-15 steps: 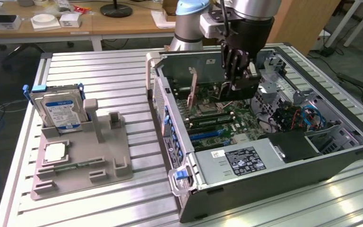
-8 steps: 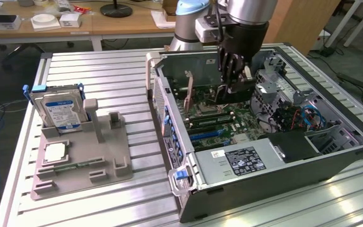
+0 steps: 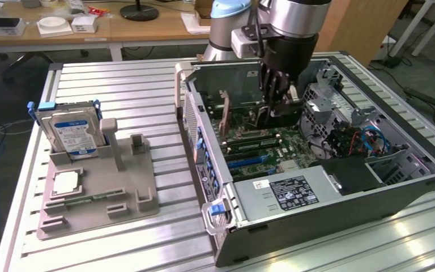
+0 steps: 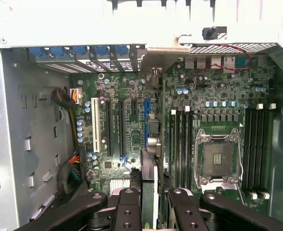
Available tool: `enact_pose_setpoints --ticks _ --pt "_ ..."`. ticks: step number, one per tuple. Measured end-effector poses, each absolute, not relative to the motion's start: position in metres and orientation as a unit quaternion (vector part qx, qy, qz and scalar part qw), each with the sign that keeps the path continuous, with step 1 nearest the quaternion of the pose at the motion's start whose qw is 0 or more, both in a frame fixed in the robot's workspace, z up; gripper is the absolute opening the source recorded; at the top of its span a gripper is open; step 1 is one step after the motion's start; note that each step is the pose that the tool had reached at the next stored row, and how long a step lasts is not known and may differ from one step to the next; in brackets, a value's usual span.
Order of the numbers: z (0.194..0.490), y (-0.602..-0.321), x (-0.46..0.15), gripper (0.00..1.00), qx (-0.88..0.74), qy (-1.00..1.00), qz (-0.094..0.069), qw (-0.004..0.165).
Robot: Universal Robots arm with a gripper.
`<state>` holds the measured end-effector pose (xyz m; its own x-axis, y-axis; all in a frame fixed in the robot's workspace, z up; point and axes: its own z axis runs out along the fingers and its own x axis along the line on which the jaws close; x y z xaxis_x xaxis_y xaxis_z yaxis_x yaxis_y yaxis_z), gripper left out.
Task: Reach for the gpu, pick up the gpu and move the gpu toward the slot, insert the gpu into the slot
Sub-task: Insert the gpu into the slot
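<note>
One arm (image 3: 293, 17) reaches down into the open case (image 3: 316, 218), which lies on its side on the slatted bench (image 3: 111, 90). We see its tool (image 3: 280, 110) low over the motherboard (image 3: 267, 144). From the wrist view, we find the tool's fingers (image 4: 127, 211) clamped on the gpu (image 4: 149, 175), which shows edge-on between them, thin and upright. The card is held up off the board, to the right of the blue slot (image 4: 146, 118) in that view; its edge is not seated there. A white slot (image 4: 95, 125) and two black ones run parallel beside the blue one, and the processor socket (image 4: 218, 156) sits on its other side, flanked by memory slots (image 4: 256, 144). At the exterior view's left, well apart from the case, a grey holder (image 3: 131, 198) on the bench carries a hard drive (image 3: 70, 133) standing upright and a square chip (image 3: 66, 182) lying flat just in front of it.
</note>
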<state>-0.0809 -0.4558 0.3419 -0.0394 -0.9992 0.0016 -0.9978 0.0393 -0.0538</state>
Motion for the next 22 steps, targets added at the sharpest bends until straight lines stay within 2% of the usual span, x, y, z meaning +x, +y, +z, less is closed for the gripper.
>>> enact_pose_setpoints --ticks 22 --pt "0.327 -0.461 -0.088 0.26 -0.693 0.721 -0.02 0.018"
